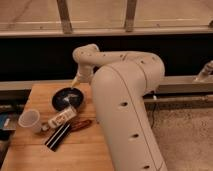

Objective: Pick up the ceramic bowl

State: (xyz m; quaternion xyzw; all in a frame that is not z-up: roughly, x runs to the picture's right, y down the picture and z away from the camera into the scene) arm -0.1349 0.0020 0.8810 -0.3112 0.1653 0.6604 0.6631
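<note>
A wooden table (75,152) seen from above, with a bulky white robot arm (125,100) filling the right side of the view. The ceramic bowl (66,98), dark, glossy and shallow, sits toward the back of the table. A white bottle (63,116) lies on its side just at the bowl's near edge. A white cup (30,120) stands to the left, well clear of the bowl. A black striped bar (57,136) and a small reddish-brown item (80,124) lie nearer the front. The main risk appears to be the slick, thin rim: a grip set too shallow could slide off, or could tip the bowl and push it into the bottle. A descent that lands off the rim might shove the bowl across the wood instead. The arm's thick upper section rises from the lower right, bends at a rounded joint near the top centre, then runs nearly level to the left before the wrist drops down. The gripper (75,82) hangs at its end, just above the bowl's far right rim. Whether it touches the bowl, and whether it is spread or closed, cannot be told.
</note>
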